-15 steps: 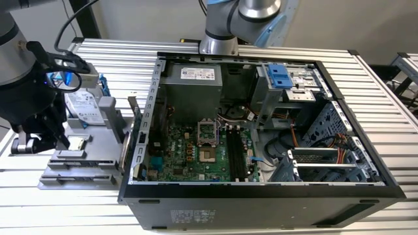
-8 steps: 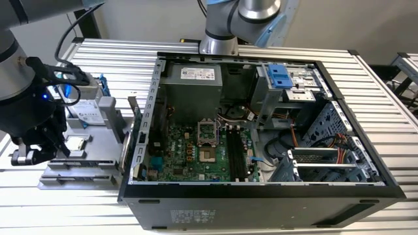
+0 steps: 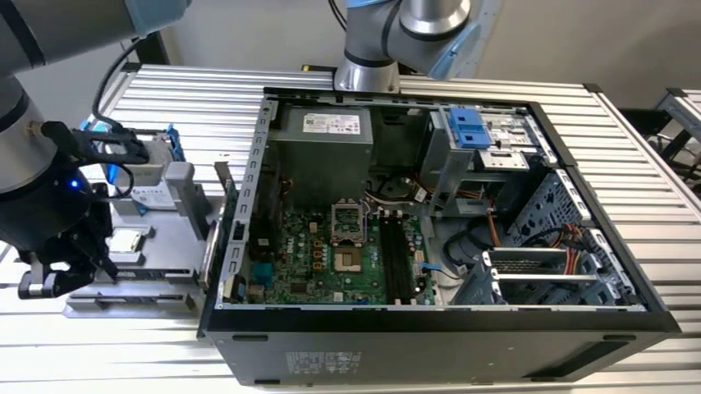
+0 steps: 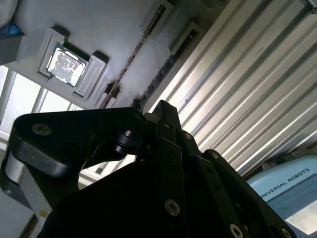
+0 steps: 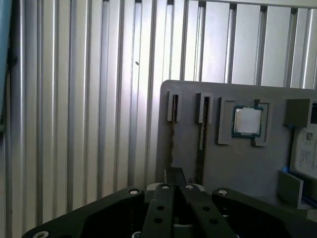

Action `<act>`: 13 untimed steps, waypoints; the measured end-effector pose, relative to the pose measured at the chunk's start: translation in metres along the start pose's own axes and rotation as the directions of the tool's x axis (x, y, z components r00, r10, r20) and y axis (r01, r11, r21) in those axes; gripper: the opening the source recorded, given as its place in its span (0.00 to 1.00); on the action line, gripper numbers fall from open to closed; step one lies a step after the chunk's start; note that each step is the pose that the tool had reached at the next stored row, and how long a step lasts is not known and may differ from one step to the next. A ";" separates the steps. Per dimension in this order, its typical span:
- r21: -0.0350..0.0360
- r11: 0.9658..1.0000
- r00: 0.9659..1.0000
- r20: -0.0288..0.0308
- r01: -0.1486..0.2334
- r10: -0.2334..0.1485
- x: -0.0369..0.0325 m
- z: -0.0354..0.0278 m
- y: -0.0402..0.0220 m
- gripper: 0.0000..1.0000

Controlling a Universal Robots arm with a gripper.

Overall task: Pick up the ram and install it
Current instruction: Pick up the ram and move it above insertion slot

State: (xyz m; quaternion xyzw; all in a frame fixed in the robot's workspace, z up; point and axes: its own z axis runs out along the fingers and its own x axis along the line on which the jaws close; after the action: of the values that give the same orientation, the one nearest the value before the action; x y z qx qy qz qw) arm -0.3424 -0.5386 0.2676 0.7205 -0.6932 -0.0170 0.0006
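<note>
In the first wrist view, a ribbed silvery metal tabletop [image 5: 74,99] takes the left of the frame. Right of it lies a flat grey plastic parts tray [image 5: 237,173]. Near the tray's left edge the ram [image 5: 172,144], a long, thin bluish-green circuit-board stick seen edge-on, stands in a narrow slot. At bottom centre the black gripper [image 5: 175,176] has its jaws set narrow, empty and hovering near the ram's lower end. Just right of the ram a second thin stick of the same kind [image 5: 200,139] stands in its own slot, apart from the gripper. Further right a small square silver processor chip [image 5: 246,121] sits in a recess. At the right edge is a silver hard drive in a blue bracket [image 5: 304,148].

In the exterior view the grey and black robot arm [image 3: 33,180] reaches down over the tray at the left of the frame. Beside the tray, in the centre, stands an open black computer case [image 3: 438,336]. A green motherboard [image 3: 318,263] lies on the case floor, left of centre within it.
</note>
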 end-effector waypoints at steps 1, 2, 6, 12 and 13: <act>0.000 1.000 1.000 0.000 0.000 0.000 0.0006 0.0019 -0.0001 0.00; 0.000 1.000 1.000 0.000 0.000 0.000 0.0012 0.0035 0.0000 0.00; 0.001 1.000 1.000 0.000 0.000 0.000 0.0017 0.0071 -0.0001 0.00; 0.001 1.000 1.000 0.004 0.000 0.000 0.0014 0.0072 -0.0002 0.00; 0.001 1.000 1.000 0.004 0.000 0.000 0.0014 0.0072 -0.0001 1.00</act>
State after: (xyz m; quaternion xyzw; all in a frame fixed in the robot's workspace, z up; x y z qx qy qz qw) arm -0.3424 -0.5398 0.2604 0.7205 -0.6932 -0.0180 -0.0011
